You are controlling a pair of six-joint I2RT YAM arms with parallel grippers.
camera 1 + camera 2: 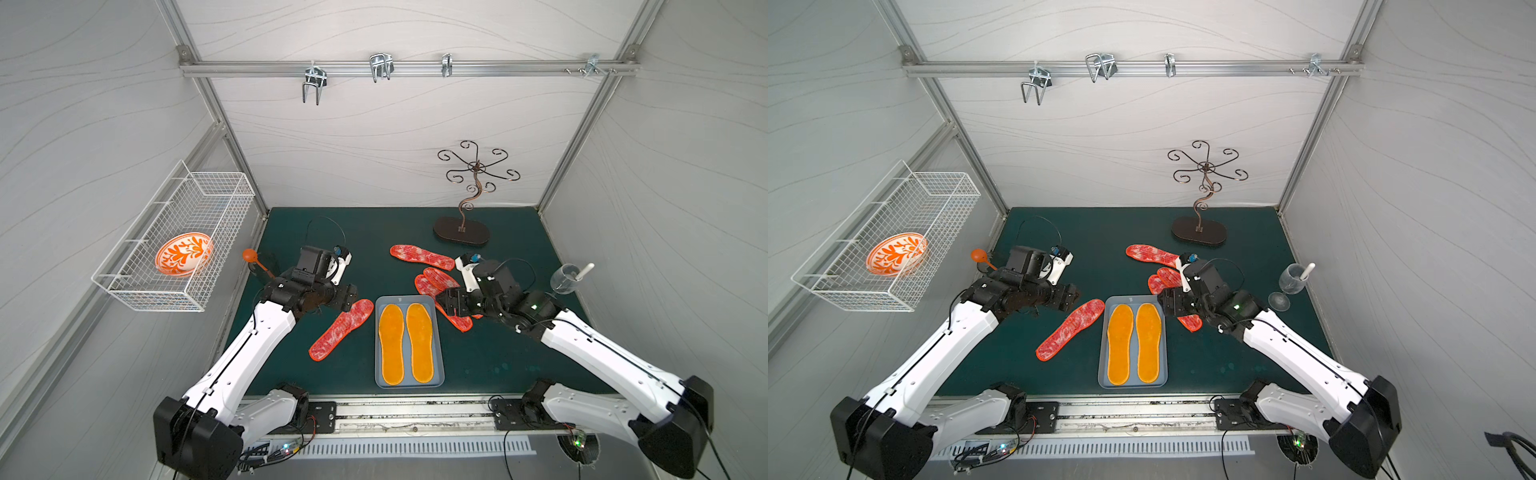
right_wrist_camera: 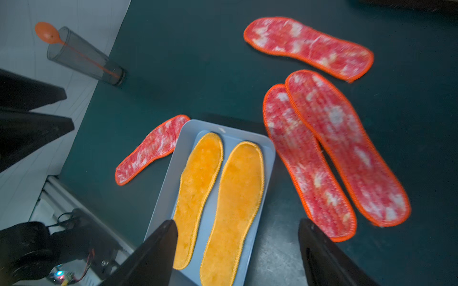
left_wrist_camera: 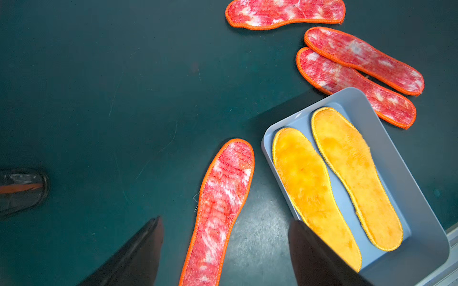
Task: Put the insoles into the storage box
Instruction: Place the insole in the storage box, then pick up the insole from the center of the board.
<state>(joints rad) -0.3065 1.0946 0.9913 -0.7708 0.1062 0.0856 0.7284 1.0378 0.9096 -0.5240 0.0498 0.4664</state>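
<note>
The grey-blue storage box sits at the front middle of the green mat, with two yellow insoles side by side inside it. One red-and-white insole lies left of the box, another lies farther back, and two overlapping ones lie right of it. My left gripper hovers open over the left insole's toe end, which shows between its fingers. My right gripper hangs open and empty above the box's far right corner, partly hiding the overlapping pair in both top views.
A white wire basket on the left wall holds an orange-patterned bowl. A dark tumbler with an orange spoon stands at the mat's left edge. A metal jewellery stand is at the back right, a glass at the right edge.
</note>
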